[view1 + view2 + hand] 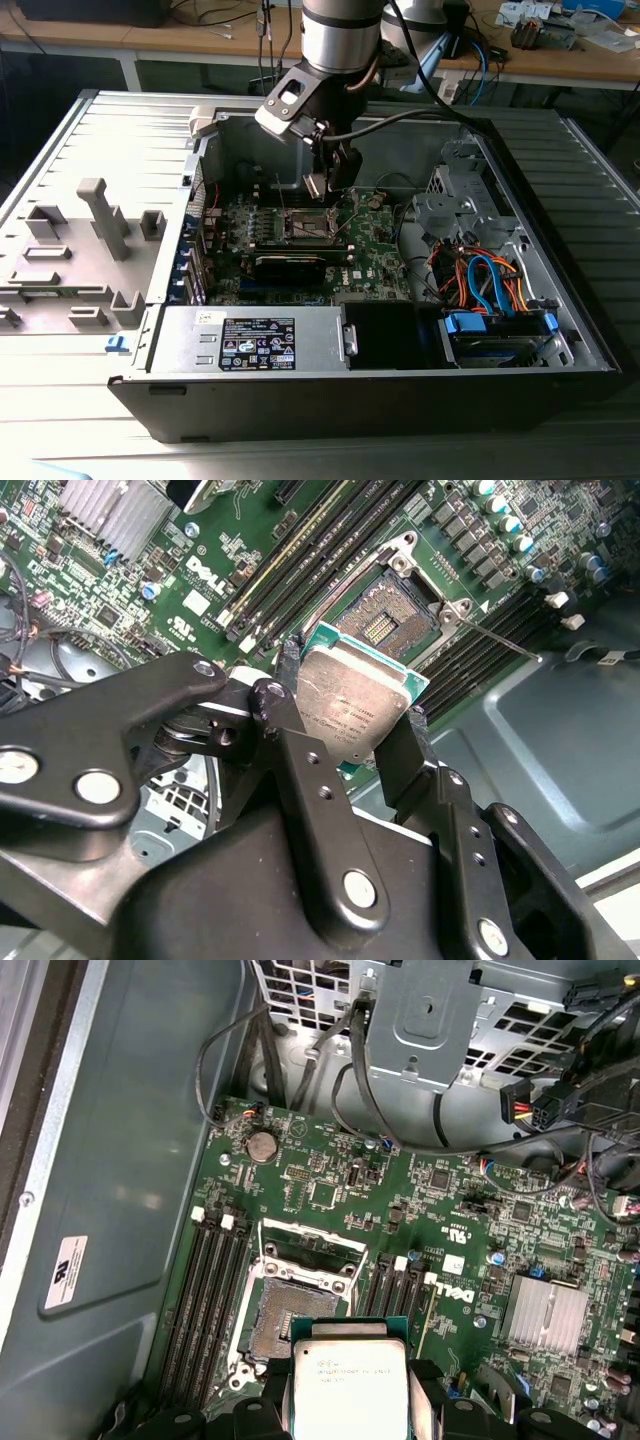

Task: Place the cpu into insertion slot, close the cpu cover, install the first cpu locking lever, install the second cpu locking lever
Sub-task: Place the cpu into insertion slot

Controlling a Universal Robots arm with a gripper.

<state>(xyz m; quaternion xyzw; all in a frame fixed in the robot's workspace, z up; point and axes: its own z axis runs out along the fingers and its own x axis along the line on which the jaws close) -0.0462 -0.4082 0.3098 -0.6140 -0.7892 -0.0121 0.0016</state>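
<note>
gripping cpu point(352, 708) by opposite edges, tool point(352, 698) clamped on it, hovering above open insertion slot point(386, 616).

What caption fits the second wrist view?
The pincer grips the silvery chip near the empty socket on the green board.

I am gripping the small, flat, square cpu point(352, 710), silvery-grey metal face showing, between the black fingers of my claw point(352, 692). I am holding it tilted, clear of the square, dark-centred, silver-rimmed insertion slot point(385, 620) in the green circuit board point(250, 550).
</note>
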